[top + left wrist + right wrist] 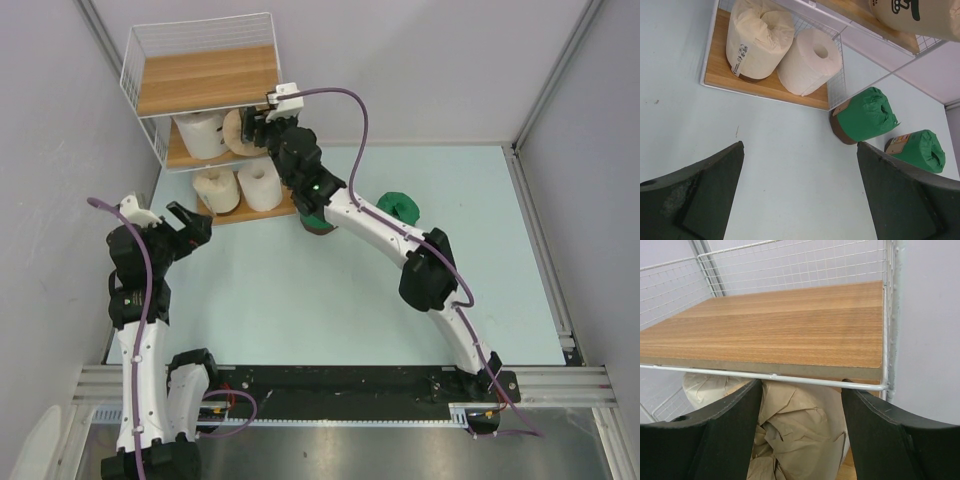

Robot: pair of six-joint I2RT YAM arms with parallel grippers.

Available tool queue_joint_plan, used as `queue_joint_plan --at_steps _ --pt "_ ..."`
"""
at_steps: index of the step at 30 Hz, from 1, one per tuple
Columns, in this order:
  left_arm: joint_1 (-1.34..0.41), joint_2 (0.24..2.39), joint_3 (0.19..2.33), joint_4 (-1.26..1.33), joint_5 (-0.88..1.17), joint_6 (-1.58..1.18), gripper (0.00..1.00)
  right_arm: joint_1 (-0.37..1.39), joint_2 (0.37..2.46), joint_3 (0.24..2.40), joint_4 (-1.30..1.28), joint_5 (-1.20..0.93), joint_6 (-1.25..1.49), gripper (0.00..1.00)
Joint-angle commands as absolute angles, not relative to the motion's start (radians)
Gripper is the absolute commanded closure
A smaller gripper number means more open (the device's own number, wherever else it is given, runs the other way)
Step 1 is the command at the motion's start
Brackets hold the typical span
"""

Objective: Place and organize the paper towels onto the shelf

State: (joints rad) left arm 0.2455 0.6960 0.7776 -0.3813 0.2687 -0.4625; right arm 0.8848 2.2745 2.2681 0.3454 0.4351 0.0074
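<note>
Tan roll going in on the middle tier
Right gripper (801, 388), part-open, clamps the tan crinkled-paper roll (800, 432) beneath the white-wire, wooden-board shelf's (790, 325) top board; left gripper (800, 146) gapes empty, two dark green wrapped rolls (865, 115) upright on the tabletop (780, 170), ahead-right.

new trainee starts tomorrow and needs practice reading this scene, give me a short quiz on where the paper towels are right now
1. How many green rolls lie on the table, off the shelf?
2. True or false: the shelf's top board holds a roll.
3. Which roll sits between the right fingers? A cream-white, B tan roll, C green.
Key: 1 two; 2 false; 3 B.
</note>
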Motion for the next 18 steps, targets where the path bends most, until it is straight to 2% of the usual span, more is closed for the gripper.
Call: queue_joint_plan --at_steps 1,10,18 --pt "0.255 0.692 0.769 -0.341 0.295 -0.472 0.0 0.873 2.325 2.263 0.489 0.428 0.003 0.31" --pt "0.255 0.703 0.758 -0.319 0.322 -0.482 0.0 0.87 2.394 2.229 0.724 0.437 -0.02 0.32" --pt "0.255 0.707 0.749 -0.301 0.345 -0.491 0.0 0.861 2.395 2.226 0.807 0.407 -0.015 0.33"
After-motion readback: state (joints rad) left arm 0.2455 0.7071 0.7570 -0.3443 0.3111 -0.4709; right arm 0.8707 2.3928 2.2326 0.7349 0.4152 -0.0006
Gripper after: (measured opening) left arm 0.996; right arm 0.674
